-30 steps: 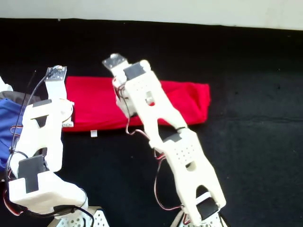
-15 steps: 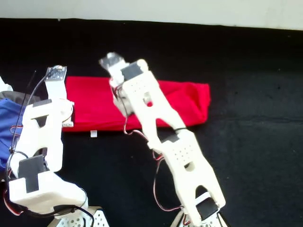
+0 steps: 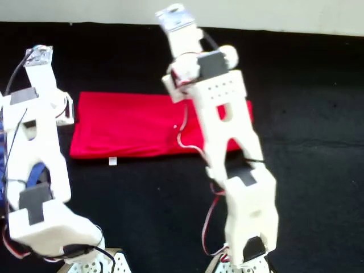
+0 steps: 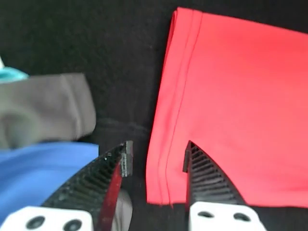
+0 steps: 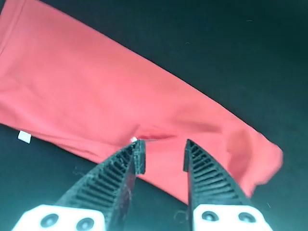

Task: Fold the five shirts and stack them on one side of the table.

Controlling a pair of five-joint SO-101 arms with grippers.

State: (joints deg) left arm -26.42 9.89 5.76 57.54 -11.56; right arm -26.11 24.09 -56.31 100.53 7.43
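Black ribbed fingers [image 4: 207, 178], left gripper [image 4: 156, 158]: spread wide and empty, poised above the short stitched end of the red shirt [image 4: 240, 96], a soft smooth cloth.
Black ribbed fingers [image 5: 115, 178], right gripper [image 5: 163, 154]: likewise parted, holding nothing, over a small pucker near the shirt's long edge.
Change: within a second the white plastic left arm [image 3: 34, 148] and right arm [image 3: 227, 114] had lifted off the cloth, the right swinging up from low across it.
Meaning: this fold looked released; shorter folds and stacking probably remained.
Shirt shape: a long flat band across the table's middle, one end rumpled, with a small white tag [image 3: 112, 161] at its near edge.
Table cover [image 3: 307, 85]: matte black cloth.
Beside the left gripper: limp grey garment [image 4: 45, 108] and blue garment [image 4: 43, 168], overlapping, apart from the red.
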